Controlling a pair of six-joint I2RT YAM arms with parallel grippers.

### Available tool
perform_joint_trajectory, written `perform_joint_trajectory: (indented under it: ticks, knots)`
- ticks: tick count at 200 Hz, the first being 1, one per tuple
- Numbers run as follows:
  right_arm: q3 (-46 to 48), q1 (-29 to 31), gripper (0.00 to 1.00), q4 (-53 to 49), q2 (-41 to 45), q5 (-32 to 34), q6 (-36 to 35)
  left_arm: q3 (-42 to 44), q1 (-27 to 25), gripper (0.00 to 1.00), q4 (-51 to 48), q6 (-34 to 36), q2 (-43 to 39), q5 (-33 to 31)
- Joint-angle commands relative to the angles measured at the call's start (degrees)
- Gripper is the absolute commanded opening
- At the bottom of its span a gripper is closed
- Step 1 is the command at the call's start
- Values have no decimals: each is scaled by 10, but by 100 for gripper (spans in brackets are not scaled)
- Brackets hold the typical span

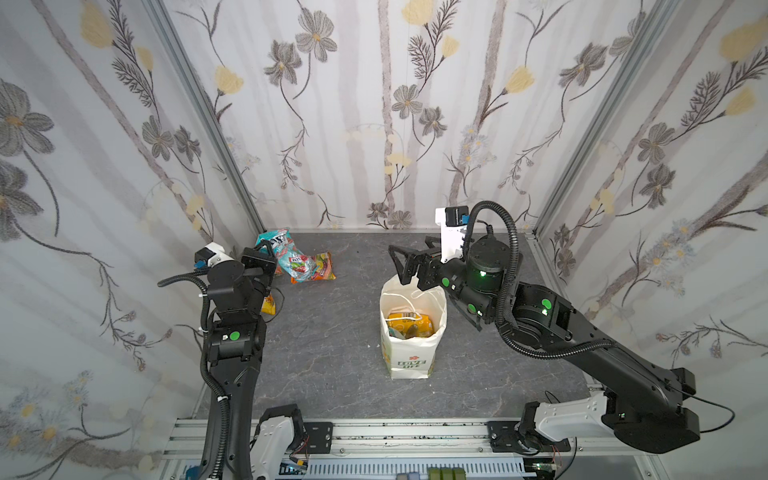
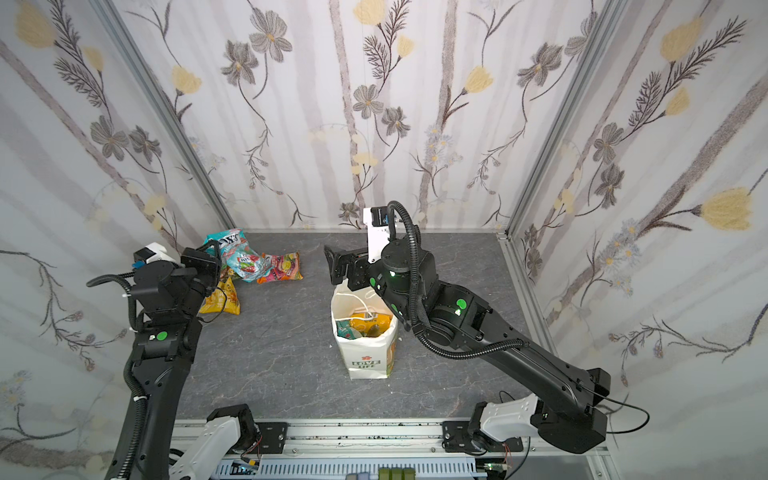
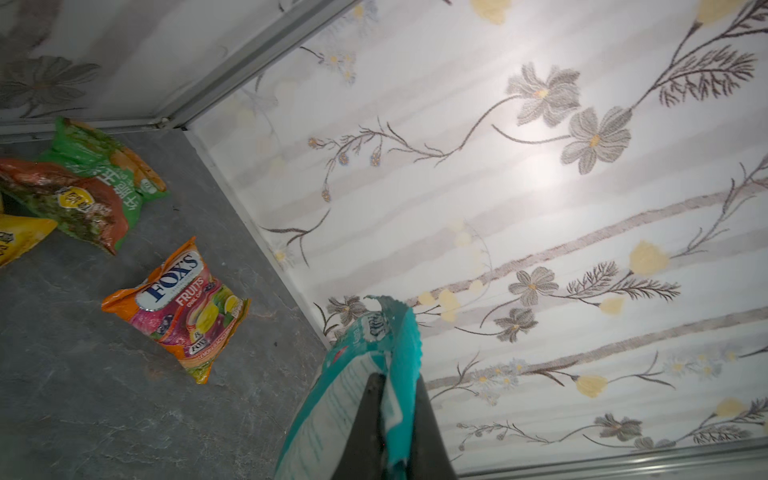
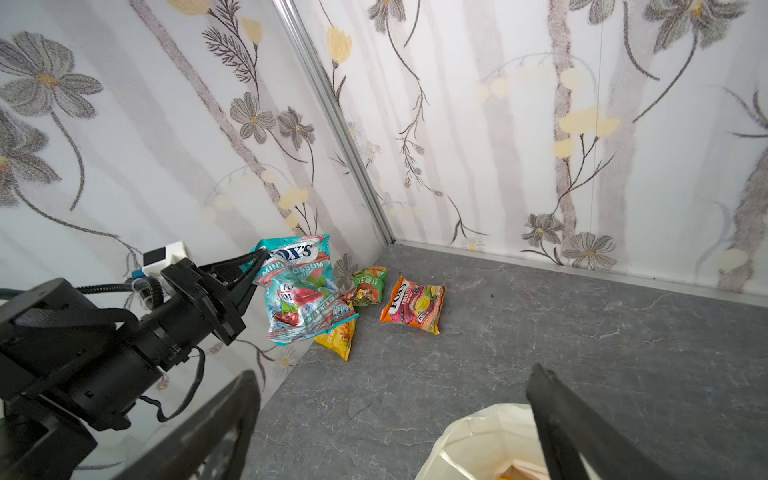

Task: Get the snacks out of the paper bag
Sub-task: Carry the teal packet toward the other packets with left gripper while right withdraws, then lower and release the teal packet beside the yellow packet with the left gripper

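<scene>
1. Clock read off the top views, 12 toward the back wall point(image 1: 374, 124).
2. See paper bag point(image 1: 409, 361) upright near the middle of the table point(image 1: 332, 340), mouth open.
3. Inside the bag, visible in both top views: yellow-orange packet point(image 1: 405, 322) on top, teal-green packet point(image 2: 344, 330) at its 9 o'clock, dark item point(image 2: 374, 331) at its 6 o'clock, too small to identify. Can't see deeper, so no count.
4. Got left gripper point(image 4: 257, 266) pinched tight on the top edge of teal FOX'S packet point(image 4: 299, 299), hanging at the bag's 10 o'clock, close to the table's 11 o'clock corner.
5. Out of the bag, lying on the table: orange FOX'S Fruits packet point(image 4: 413, 305) at the bag's 10 o'clock, yellow packet point(image 4: 336, 338) at roughly 9, green packet point(image 4: 370, 282) just beside the yellow one, mostly hidden under the left arm in both top views.
6. Got right gripper point(image 1: 405, 266) spread wide and empty, over the bag's 12 o'clock rim. Not touching the rim.
</scene>
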State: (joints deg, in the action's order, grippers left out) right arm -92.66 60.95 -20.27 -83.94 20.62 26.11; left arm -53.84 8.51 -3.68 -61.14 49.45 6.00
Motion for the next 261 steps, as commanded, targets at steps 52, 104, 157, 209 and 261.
perform_joint_trajectory:
  ticks: [52, 104, 157, 209, 261]
  knots:
    - [15, -40, 99, -1, -3, -102, 112, 146, 36, 0, 165, -41, 24, -50]
    - [12, -50, 99, -13, -14, -126, 141, 170, 62, 0, 255, -25, 112, -14]
    - [-10, -57, 99, -11, -37, -121, 145, 160, 82, 0, 355, -16, 264, 36]
    - [-59, -71, 99, -7, -72, -139, 130, 125, 103, 0, 381, -8, 372, 80]
    - [-77, -86, 99, -5, -107, -156, 128, 78, 108, 1, 354, 42, 440, 118]
